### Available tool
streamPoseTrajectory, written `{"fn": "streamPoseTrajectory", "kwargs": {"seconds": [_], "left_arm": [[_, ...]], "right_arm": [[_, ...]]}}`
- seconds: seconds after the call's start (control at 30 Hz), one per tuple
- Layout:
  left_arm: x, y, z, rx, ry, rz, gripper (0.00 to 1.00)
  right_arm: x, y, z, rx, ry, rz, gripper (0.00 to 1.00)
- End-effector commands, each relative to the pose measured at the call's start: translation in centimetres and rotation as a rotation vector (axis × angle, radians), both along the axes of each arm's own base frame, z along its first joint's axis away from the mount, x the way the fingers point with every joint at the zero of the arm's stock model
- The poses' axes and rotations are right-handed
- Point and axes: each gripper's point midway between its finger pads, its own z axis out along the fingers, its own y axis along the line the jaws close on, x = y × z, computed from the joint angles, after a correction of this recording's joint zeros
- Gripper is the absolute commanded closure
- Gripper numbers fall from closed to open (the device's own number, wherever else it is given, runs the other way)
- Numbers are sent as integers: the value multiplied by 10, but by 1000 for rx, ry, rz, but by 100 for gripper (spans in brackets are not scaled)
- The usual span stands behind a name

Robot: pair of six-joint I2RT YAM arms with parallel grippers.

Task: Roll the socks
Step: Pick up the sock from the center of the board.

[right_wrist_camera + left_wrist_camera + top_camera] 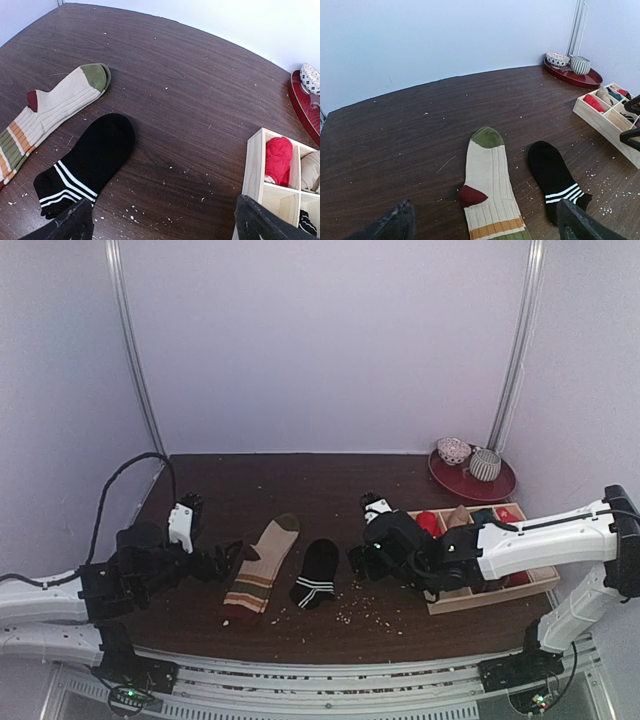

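A long tan sock [262, 563] with a green toe, dark red heel and orange-green cuff stripes lies flat mid-table; it also shows in the left wrist view [490, 190] and the right wrist view [55, 107]. A short black sock [316, 572] with white cuff stripes lies just right of it, also in the left wrist view [552, 175] and the right wrist view [87, 160]. My left gripper [232, 558] is open and empty beside the tan sock's left edge. My right gripper [356, 562] is open and empty, just right of the black sock.
A wooden divided box [487, 580] with red, teal and tan bundles sits at the right under my right arm. A red tray [472, 480] with a patterned bowl and a striped cup stands at the back right. White crumbs [362, 612] litter the near table.
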Motion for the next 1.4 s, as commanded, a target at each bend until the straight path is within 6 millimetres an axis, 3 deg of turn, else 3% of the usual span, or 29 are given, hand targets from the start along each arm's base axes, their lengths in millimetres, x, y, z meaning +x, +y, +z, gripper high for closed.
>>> {"fn": "streamPoseTrajectory", "kwargs": {"seconds": [0.0,0.2,0.3,0.4,0.53,0.67,1.03,1.37], "left_arm": [[5,-6,10,17,-27,-11,2],[7,-7,13,-18,-14,4,2],[-2,-21,19,-37,-38,-98,2],[-9,-33,19,-45,-57,-182,2],[-9,-41,8,-10,-42,-216,2],[-9,-48,-9,24,-7,-239,2],[-11,-52,-32,42,52,-252,2],[-11,-35,-31,40,38,-194,2]], "right_arm": [[0,-3,-5,-19,-8,8,0],[-14,-3,11,116,-67,134,0],[-24,-2,18,143,-102,227,1],[-46,20,11,159,-90,433,6],[-94,55,0,220,-103,809,10],[-118,85,-17,162,-101,1062,15],[-96,134,-78,-96,-33,1232,21],[-77,126,-112,-85,91,1213,31]]}}
